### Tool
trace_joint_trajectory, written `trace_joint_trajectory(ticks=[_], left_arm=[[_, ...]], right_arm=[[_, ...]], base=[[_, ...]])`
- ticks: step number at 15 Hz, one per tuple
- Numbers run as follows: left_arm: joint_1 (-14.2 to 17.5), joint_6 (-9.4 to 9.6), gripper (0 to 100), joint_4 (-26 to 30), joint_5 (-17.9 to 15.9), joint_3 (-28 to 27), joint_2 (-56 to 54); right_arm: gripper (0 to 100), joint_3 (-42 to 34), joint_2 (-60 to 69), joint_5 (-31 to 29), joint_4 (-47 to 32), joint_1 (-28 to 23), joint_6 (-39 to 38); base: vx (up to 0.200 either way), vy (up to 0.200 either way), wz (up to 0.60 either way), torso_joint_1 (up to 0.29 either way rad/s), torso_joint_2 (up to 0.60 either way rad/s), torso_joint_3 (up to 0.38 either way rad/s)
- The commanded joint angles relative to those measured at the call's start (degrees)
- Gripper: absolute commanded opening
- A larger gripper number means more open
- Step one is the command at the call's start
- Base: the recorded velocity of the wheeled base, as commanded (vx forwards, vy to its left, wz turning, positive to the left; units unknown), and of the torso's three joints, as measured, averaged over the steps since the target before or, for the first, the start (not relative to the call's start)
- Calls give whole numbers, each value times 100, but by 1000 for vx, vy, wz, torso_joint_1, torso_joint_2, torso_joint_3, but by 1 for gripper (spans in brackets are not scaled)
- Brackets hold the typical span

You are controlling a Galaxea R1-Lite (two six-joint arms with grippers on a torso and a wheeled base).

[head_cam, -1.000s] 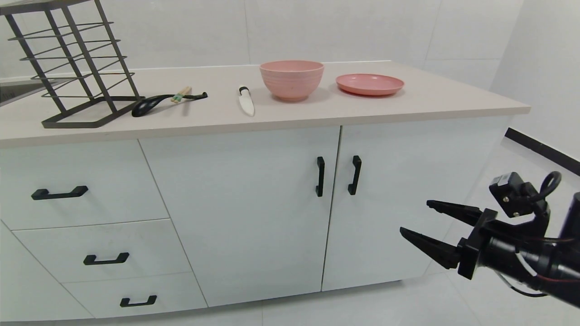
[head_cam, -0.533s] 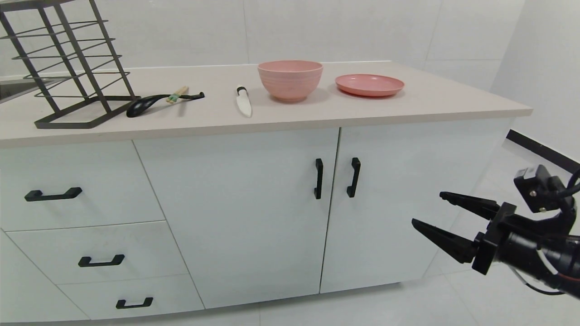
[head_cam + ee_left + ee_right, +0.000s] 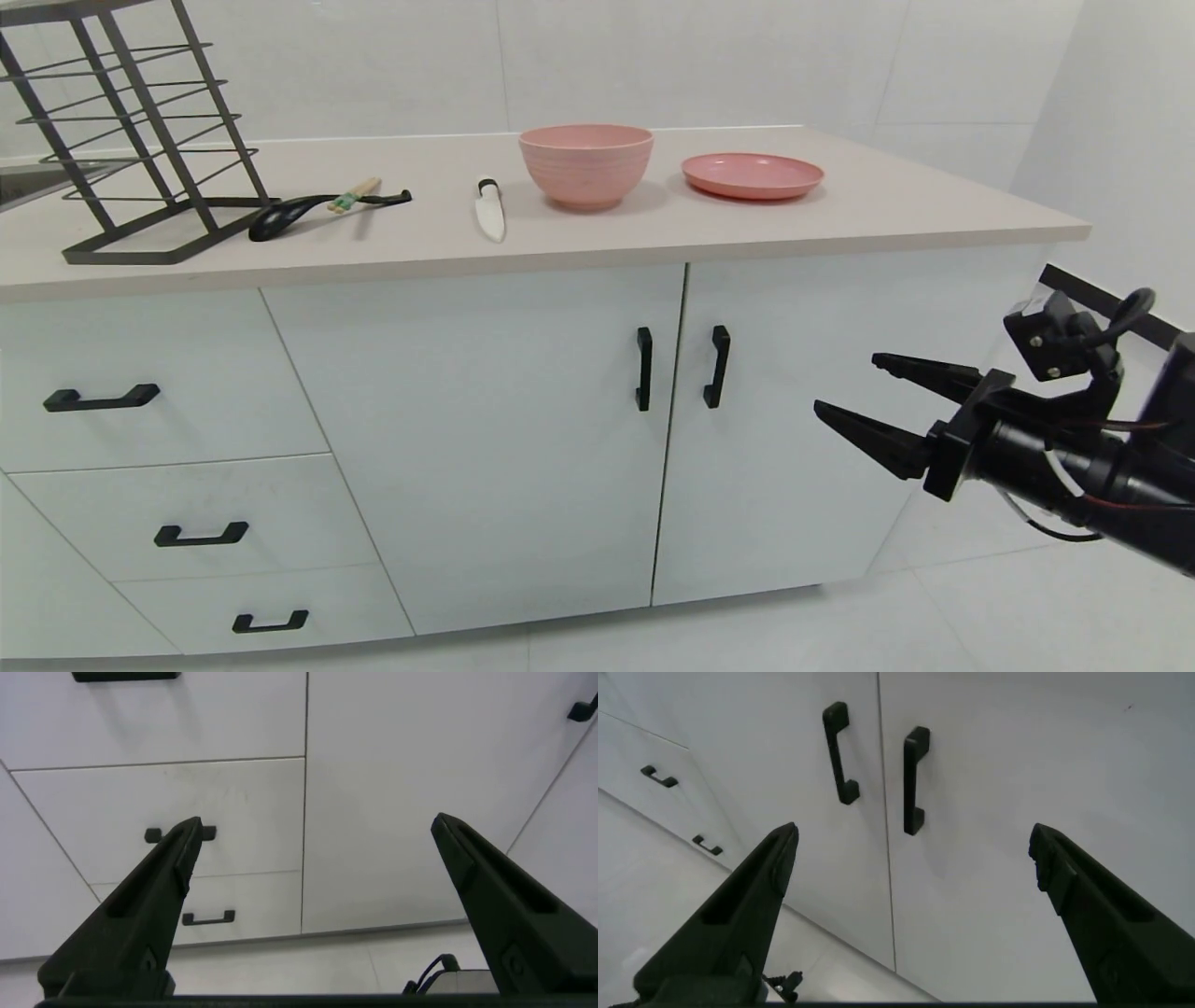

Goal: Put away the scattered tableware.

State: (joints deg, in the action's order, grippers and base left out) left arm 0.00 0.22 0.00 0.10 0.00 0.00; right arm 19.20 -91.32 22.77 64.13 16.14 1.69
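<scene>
- The right gripper (image 3: 846,382) hung at the lower right of the head view, in front of the right-hand white cabinet door (image 3: 794,420) and below the level of the countertop, its two black fingers spread apart with nothing between them.
- In the right wrist view the right gripper (image 3: 912,833) showed the same wide gap, facing the pair of upright black door handles (image 3: 915,779).
- The left gripper (image 3: 316,821) was likewise spread and empty, pointed at the white drawer fronts (image 3: 187,793) low on the cabinet.
- A round pink plastic bowl (image 3: 585,166) stood upright at the upper centre of the head view, on the beige countertop (image 3: 887,219).
- A shallow pink plate (image 3: 752,175) lay flat just to the right of the bowl, apart from it.
- A white-bladed knife with a black handle (image 3: 489,210) lay left of the bowl, near the counter's front edge.
- Further left, a black long-handled spoon (image 3: 280,215) lay on the counter with a pair of wooden chopsticks (image 3: 353,196) resting across its handle.
- A black wire dish rack (image 3: 140,140) stood at the upper left, its base just beside the spoon's bowl.
- Three black drawer pulls (image 3: 101,399) ran down the lower left.
</scene>
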Motion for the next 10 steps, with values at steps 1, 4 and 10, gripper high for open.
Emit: trace_joint_trajectory(ticks=[1,4,10], left_arm=[[0,13,100,-18,-45,0,9],[0,31,100,-9,-71,0,9],[0,48,100,-9,-106,0,9]], right_arm=[[100,-4,-149,-1,20,47,6],[100,-39,-105,8,29,126,6],[100,5,-193,-1,38,197,6]], base=[[0,0,0,0,0,0],[-67,0,0,-1,1,1],[-67,0,0,1,2,-1]])
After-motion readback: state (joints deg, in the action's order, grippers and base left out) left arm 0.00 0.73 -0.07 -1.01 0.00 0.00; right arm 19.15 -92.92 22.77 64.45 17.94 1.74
